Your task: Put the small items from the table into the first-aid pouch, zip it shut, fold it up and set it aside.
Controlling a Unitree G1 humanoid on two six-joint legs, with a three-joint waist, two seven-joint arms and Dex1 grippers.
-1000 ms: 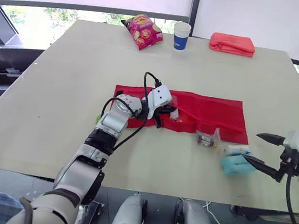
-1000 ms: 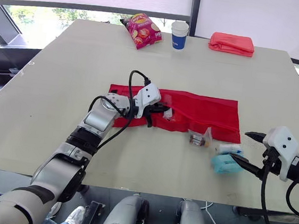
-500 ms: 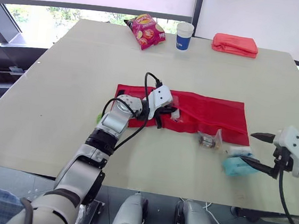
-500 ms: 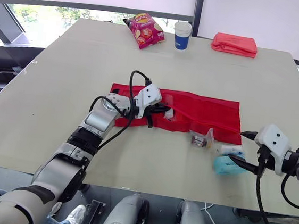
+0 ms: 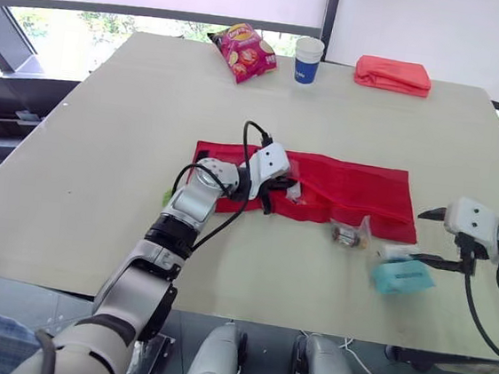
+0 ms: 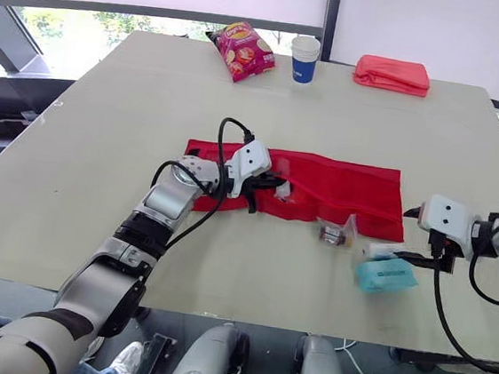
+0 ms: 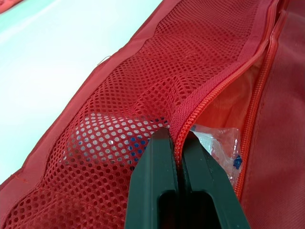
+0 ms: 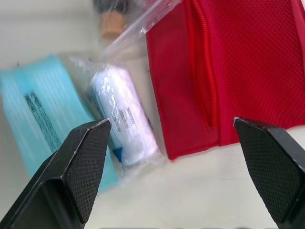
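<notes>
Pouch lies mid-table, cup and snack bag beyond.

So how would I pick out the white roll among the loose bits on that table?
Find the long red pouch in the middle of the table; three small items lie loose by its right end. The roll lies against a flat teal packet, on the pouch side. It alone is a white cylinder in clear wrap; the third is a bagged dark vial.
</notes>
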